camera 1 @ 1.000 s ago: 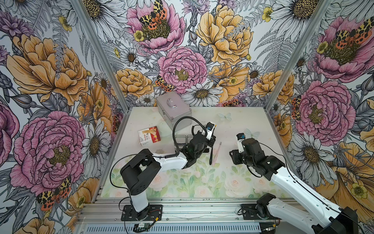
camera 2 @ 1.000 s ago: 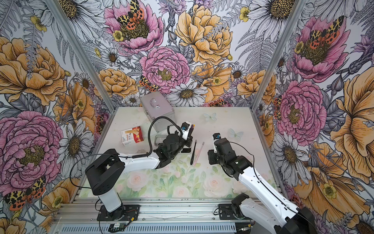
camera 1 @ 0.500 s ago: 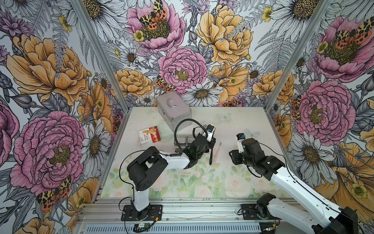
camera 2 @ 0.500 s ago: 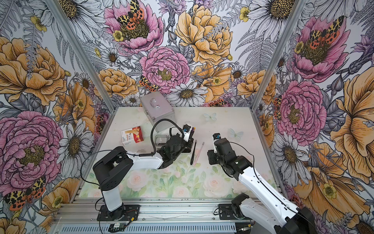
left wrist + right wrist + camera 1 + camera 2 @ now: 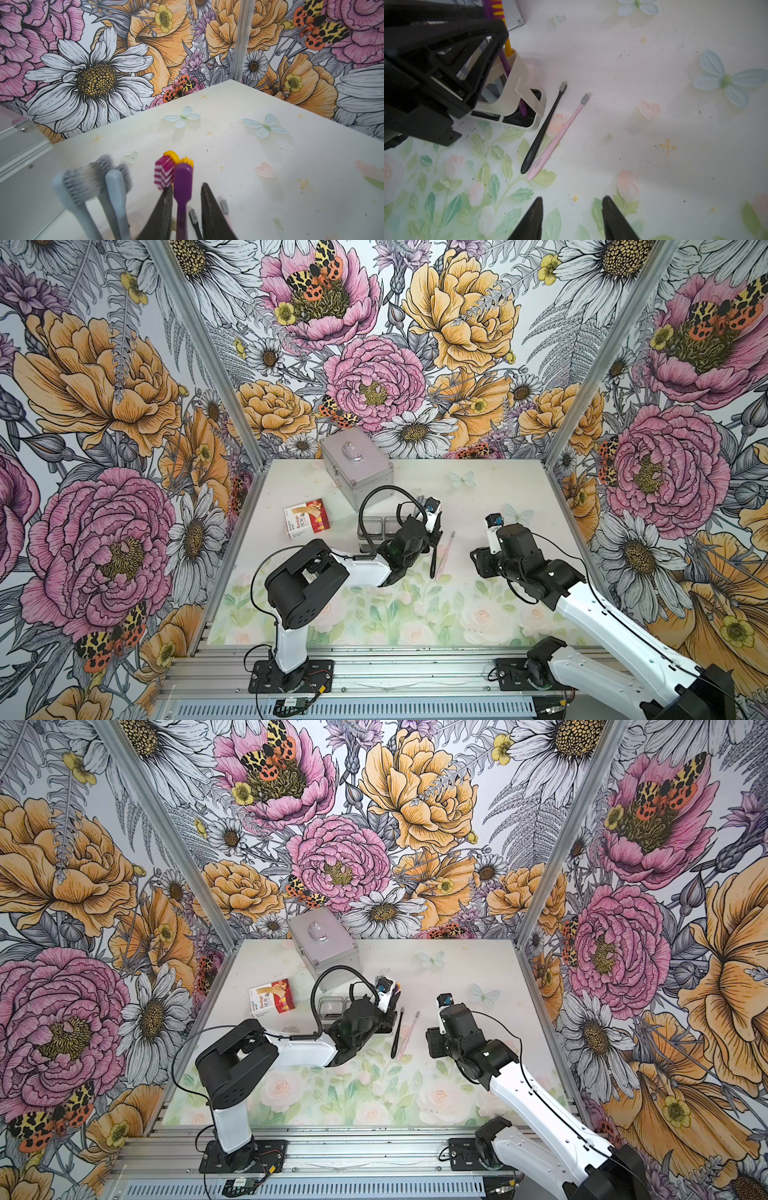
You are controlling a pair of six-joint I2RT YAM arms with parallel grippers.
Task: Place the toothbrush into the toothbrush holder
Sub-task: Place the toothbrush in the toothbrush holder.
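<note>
The white toothbrush holder (image 5: 517, 97) stands mid-table under my left arm, and its clear cups (image 5: 376, 526) show in both top views. A purple toothbrush (image 5: 182, 187) stands upright in it, its tip down in the dark base (image 5: 522, 110). My left gripper (image 5: 186, 186) is open around that handle, with a clear gap on one side. Grey-blue brushes (image 5: 83, 191) and a pink-striped one (image 5: 165, 172) stand beside it. A black toothbrush (image 5: 544, 128) and a pink toothbrush (image 5: 556, 139) lie on the mat next to the holder. My right gripper (image 5: 572, 197) hovers open and empty short of their handle ends.
A silver metal case (image 5: 357, 468) stands at the back, behind the holder. A red-and-white box (image 5: 307, 518) lies to the holder's left. Paper butterflies (image 5: 461, 479) lie flat on the table's far right part. Patterned walls close in three sides.
My left gripper's jaws have parted from the purple toothbrush, which stays upright in the holder. The left arm's elbow has swung right. The right arm has barely moved.
</note>
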